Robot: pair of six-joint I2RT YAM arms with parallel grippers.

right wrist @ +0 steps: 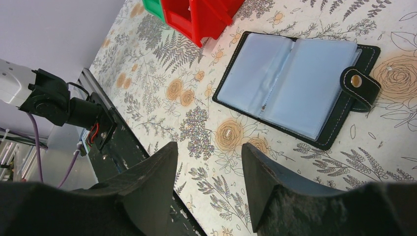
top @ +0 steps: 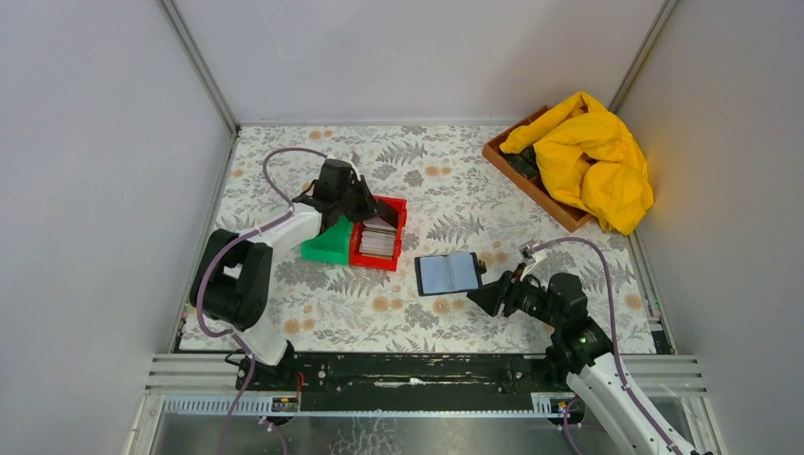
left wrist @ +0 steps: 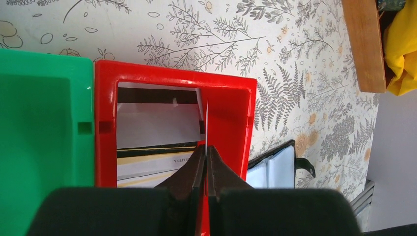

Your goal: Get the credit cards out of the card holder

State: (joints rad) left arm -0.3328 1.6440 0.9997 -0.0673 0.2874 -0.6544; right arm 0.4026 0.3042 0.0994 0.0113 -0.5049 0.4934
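Right gripper (right wrist: pixel 207 147): jaws wide, hovering over the floral-print table (top: pixel 455 180) at the near edge, 5 o'clock in the top view. The black bifold card holder (right wrist: pixel 290 83) lies open and flat at 11 o'clock from it, near but apart. Its glossy bluish-grey sleeves face up and the snap strap (right wrist: pixel 361 87) sticks out on the 3 o'clock side.

The red plastic bin (left wrist: pixel 172 73) sits at 10 o'clock from the holder, with the green plastic bin (left wrist: pixel 44 98) touching its 9 o'clock side. Flat credit cards (left wrist: pixel 157 125) are stacked inside the red one. Left gripper (left wrist: pixel 206 147) is above the red bin, jaws pinched on a thin dark brown card (left wrist: pixel 207 118) seen edge-on.

At the far 1 o'clock corner: wooden tray (top: pixel 531 185) under a crumpled yellow cloth (top: pixel 593 156).
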